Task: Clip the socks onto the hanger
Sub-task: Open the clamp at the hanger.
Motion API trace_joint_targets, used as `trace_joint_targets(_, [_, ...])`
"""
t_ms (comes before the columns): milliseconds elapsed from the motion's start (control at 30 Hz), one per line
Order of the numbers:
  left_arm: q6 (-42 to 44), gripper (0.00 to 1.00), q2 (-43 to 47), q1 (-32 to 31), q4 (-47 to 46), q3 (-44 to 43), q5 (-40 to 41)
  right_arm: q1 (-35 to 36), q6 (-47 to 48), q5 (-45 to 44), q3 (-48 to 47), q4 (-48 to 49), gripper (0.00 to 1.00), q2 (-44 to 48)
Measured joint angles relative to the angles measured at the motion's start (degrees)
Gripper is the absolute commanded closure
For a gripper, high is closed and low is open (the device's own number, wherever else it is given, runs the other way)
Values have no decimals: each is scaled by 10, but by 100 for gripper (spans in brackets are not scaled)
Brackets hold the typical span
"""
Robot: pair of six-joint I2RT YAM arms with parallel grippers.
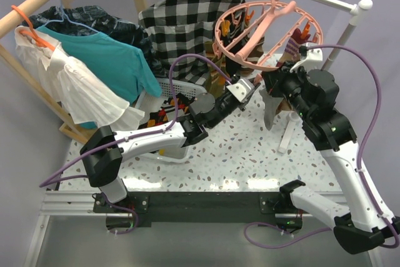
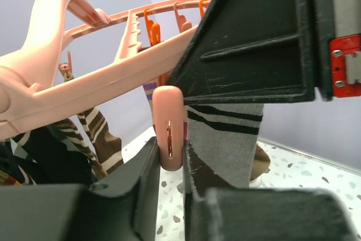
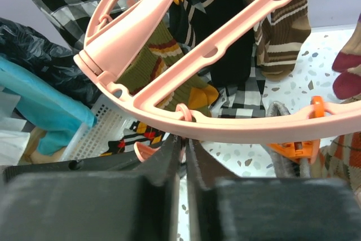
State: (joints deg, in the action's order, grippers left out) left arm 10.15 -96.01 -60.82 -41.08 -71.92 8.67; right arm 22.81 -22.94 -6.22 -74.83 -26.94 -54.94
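Observation:
The salmon-pink hanger [image 1: 269, 29] hangs from the rail at the upper right. It also shows in the left wrist view [image 2: 84, 77] and the right wrist view [image 3: 225, 128]. My left gripper [image 1: 249, 89] [image 2: 170, 149] is shut on a pink clip peg [image 2: 169, 131] under the ring. A grey sock [image 1: 272, 114] with black stripes [image 2: 225, 139] hangs right beside that peg, below my right gripper [image 1: 275, 85]. The right gripper [image 3: 183, 146] has its jaws pressed together just under the ring; the sock's top edge is hidden there. Brown striped [image 3: 282, 38], olive [image 3: 163, 60] and red [image 3: 345, 71] socks hang on the ring.
A black-and-white checked shirt [image 1: 181, 23] hangs behind the ring. A white mesh basket [image 1: 167, 92] with more socks stands under it. A teal top [image 1: 100, 54] and a white blouse [image 1: 69, 85] hang on the wooden rack [image 1: 37, 4] at left. An orange peg [image 3: 293, 148] grips grey fabric.

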Motion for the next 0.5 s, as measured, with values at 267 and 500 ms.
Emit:
trace_joint_targets(267, [0,96,0,1,0,0,17,-2,20,13,12,8,48,27])
trace_joint_targets(500, [-2,96,0,3,1,0,19,-2,32,42,14,12,36,43])
